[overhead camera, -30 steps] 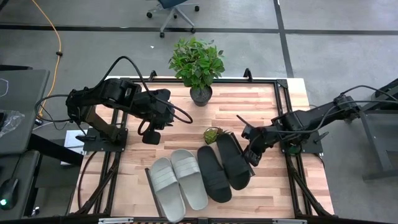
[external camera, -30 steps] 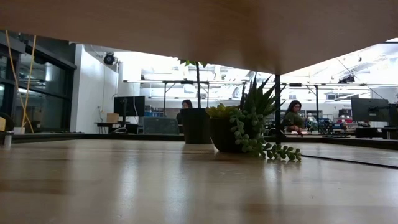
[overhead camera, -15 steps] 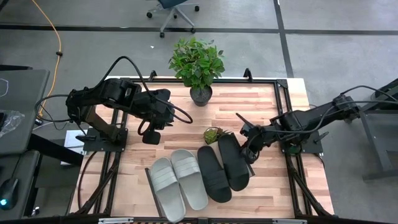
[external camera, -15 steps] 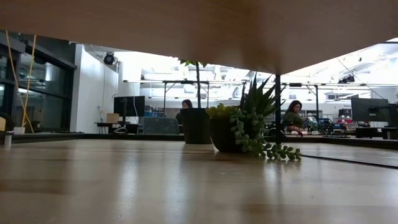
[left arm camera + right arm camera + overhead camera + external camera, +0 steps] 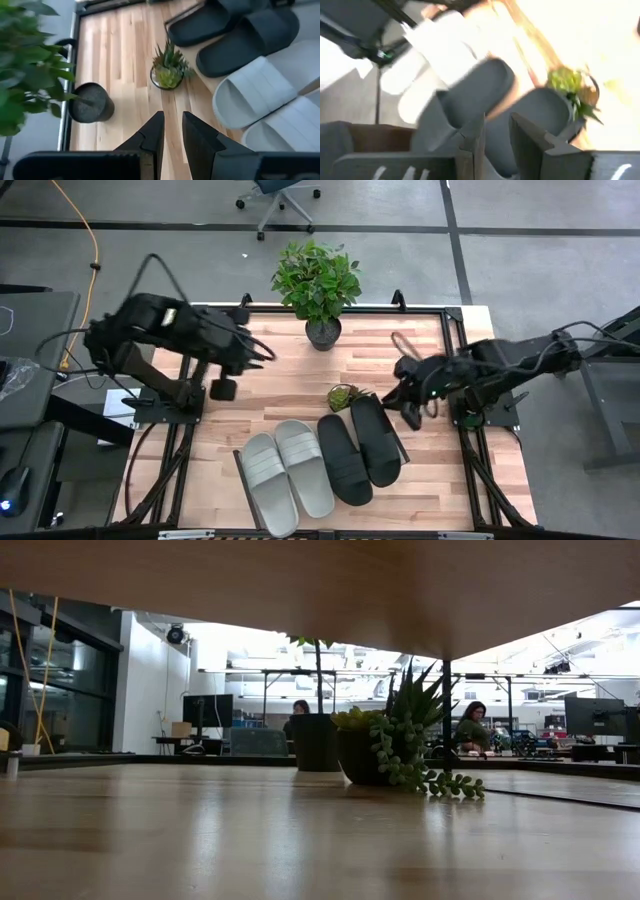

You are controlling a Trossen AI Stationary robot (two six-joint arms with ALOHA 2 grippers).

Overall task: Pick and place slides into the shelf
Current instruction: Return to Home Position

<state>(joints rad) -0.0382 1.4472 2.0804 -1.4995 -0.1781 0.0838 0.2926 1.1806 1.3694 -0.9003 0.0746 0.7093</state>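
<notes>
All four on the shelf (image 5: pixel 238 469), side by side. The two grey slides (image 5: pixel 288 473) sat on the left and the two black slides (image 5: pixel 360 448) on the right. The outer black one lay just beside the shelf's right edge, its far end close to the small succulent (image 5: pixel 342 396).

The left gripper (image 5: pixel 222 389) was up over bare tabletop (image 5: pixel 285 370), well apart from the slides. In its wrist view the jaws were narrowly parted with nothing between them. The right gripper (image 5: pixel 412 412) hung just off the outer black slide. Its jaws were also slightly parted and empty, and I couldn't see any contact. The big potted plant (image 5: pixel 318 285) at the back edge was clear of both arms.

Handling, my read only:
- They looked like moulded foam or rubber, so probably light.
- The sole would likely flex if lifted from one end, so expect droop.
- The surface looked matte, so probably grippy rather than slick, and not fragile.
- The best hold is likely the wide strap, pinched across its arch near the middle so the slide hangs level.
- A sole-edge pinch would work but may twist.
- For a nudge, push on the sole side wall, not the strap.

The job looked done, with no slide left on the tabletop.
</notes>
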